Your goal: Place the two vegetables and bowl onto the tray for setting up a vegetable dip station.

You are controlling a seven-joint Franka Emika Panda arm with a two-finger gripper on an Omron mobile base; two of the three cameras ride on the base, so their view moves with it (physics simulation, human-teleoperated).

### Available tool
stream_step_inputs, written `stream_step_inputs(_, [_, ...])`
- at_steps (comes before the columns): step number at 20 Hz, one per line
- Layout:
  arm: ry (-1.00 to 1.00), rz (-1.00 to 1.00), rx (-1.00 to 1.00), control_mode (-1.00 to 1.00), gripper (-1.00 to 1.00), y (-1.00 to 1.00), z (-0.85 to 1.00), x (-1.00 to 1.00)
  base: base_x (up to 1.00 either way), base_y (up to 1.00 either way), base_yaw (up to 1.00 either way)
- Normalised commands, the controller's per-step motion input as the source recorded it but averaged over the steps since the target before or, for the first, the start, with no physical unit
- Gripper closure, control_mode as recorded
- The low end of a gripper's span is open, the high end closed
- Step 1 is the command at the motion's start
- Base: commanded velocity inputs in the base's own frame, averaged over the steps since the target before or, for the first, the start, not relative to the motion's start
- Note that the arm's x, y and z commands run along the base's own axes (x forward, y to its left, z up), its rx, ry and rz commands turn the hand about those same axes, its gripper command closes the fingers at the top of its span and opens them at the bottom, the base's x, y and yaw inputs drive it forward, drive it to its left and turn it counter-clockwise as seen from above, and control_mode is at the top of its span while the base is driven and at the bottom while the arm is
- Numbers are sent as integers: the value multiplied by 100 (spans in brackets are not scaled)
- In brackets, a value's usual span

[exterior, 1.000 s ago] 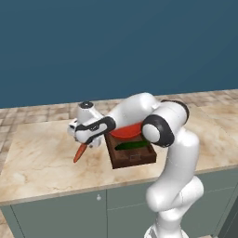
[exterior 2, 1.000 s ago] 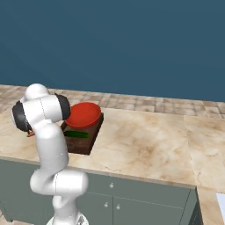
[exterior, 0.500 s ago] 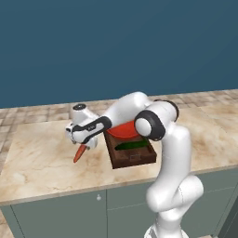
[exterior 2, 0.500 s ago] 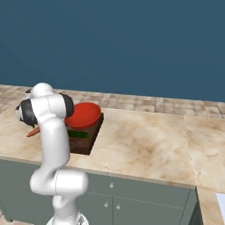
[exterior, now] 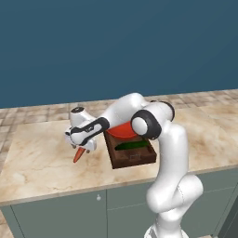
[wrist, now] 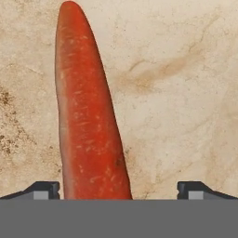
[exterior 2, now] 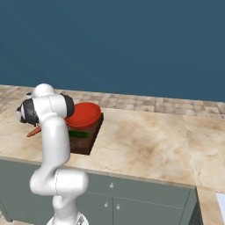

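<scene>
Carrot (wrist: 86, 116) flat on counter (wrist: 176, 93), tip away from hand; fingers (wrist: 44, 189) apart, astride thick end.

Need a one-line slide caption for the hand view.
Open hand poised over the carrot lying on the marble counter, fingertips spread wide.

Beige marble counter (exterior: 42, 158) carried two things directly. Dark brown tray (exterior: 132, 157) sat near front edge, around mid-length. Carrot (exterior: 79, 155) lay flat on stone left of tray, apart from it, thin tip toward front edge.
</scene>
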Motion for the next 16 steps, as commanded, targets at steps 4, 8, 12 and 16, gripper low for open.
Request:
stream_step_inputs(4, [-1, 1, 0, -100, 100, 21, -15, -4, 0, 0, 0])
stream_step_inputs(8, [0, -1, 0, -100, 100, 16, 0, 3, 0, 0, 0])
stream_step_inputs(12, [-4, -7, 0, -100, 100, 0, 0, -7, 0, 0, 0])
stream_step_inputs(16, [-10, -17, 0, -100, 100, -7, 14, -34, 0, 0, 0])
